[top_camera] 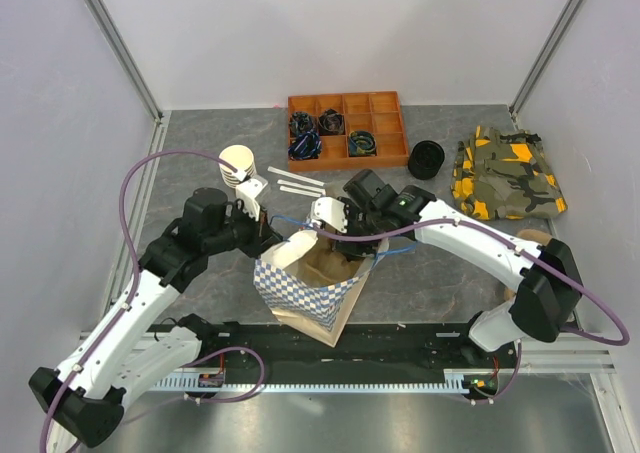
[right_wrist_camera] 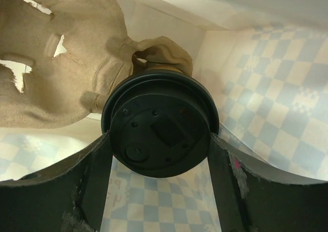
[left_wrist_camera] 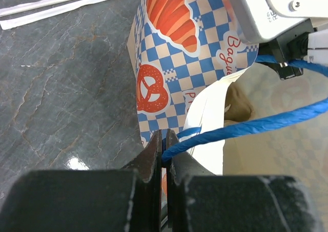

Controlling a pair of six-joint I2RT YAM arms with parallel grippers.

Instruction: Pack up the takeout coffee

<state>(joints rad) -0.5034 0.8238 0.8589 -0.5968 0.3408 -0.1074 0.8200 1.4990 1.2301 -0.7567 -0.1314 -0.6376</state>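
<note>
Coffee [right_wrist_camera: 160, 124] clamped at its black lid between both fingers of right pincer [right_wrist_camera: 159, 137], down inside the checked paper bag [top_camera: 300, 288], beside the brown pulp cup carrier. Left pincer [left_wrist_camera: 164, 147] pinched shut on the bag's blue handle [left_wrist_camera: 246, 127], at the rim. Bag standing on grey desk [left_wrist_camera: 61, 88], mouth open between the arms, wrapped straws [top_camera: 296, 181] and a stack of paper cups behind it, apart
</note>
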